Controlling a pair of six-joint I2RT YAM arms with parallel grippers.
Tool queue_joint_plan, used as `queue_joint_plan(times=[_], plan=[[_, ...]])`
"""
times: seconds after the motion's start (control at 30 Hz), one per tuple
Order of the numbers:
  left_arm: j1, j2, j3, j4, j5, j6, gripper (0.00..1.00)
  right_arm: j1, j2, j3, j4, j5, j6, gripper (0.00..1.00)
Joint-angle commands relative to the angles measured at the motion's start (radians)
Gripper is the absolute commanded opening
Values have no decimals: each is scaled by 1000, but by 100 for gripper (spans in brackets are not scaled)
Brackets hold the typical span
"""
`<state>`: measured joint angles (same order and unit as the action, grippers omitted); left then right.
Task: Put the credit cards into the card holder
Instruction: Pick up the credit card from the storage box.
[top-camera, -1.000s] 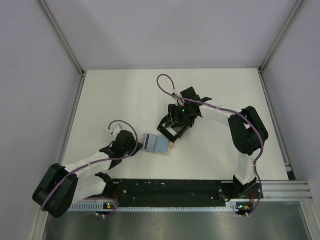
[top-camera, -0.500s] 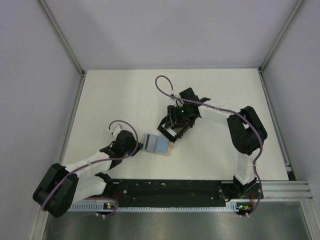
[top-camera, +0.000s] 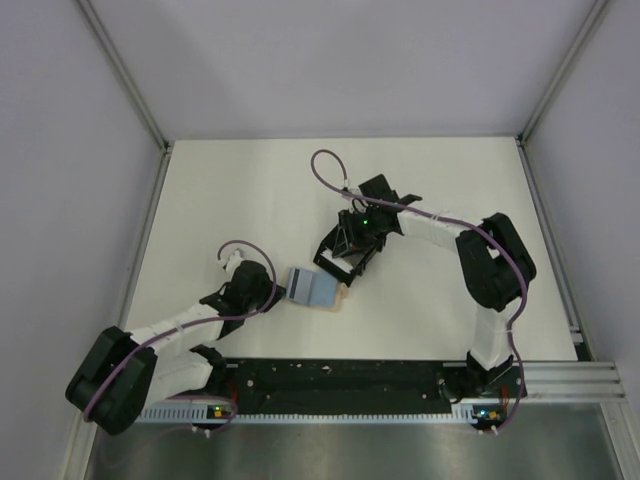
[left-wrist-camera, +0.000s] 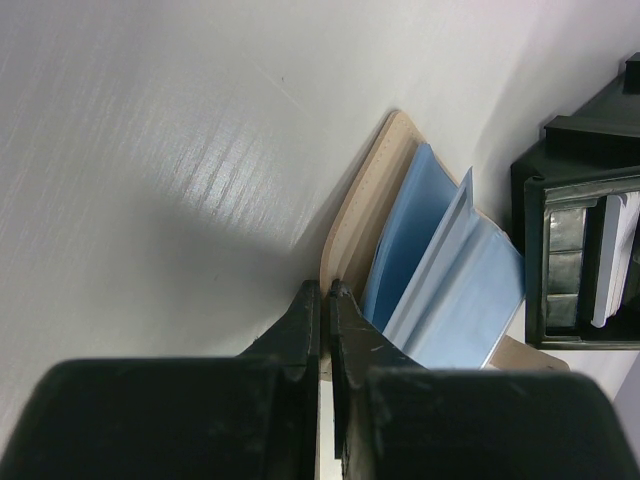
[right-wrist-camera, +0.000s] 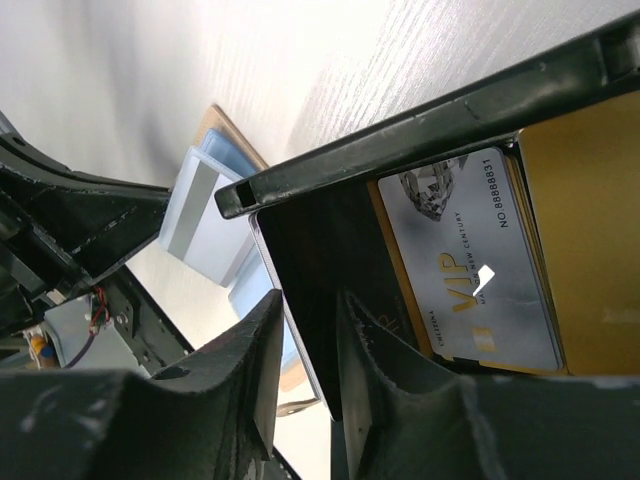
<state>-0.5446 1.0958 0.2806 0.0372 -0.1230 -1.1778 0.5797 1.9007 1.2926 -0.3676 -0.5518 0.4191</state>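
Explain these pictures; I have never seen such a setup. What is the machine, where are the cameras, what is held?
Two robot arms are bolted at the near edge of a white table. One picture looks down from above; the other two come from a camera on each wrist. The left fingers are shut on a corner of the flat tan leather-like card holder; light blue plastic cards lie in or on it. The right fingers stand apart over a black open tray holding a silver VIP card and a gold card, straddling a thin pale card edge, not visibly gripping it.
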Motion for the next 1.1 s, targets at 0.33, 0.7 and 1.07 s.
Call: queue_joint_plan(times=[0.33, 0.7, 1.07], plan=[[0, 18, 0, -54, 6, 20, 0, -3, -52, 51, 9, 46, 4, 12], [3, 16, 0, -53, 8, 20, 0, -17, -52, 51, 7, 88, 1, 0], [0, 18, -4, -51, 11, 21, 0, 14, 3, 83, -86, 147, -115, 4]])
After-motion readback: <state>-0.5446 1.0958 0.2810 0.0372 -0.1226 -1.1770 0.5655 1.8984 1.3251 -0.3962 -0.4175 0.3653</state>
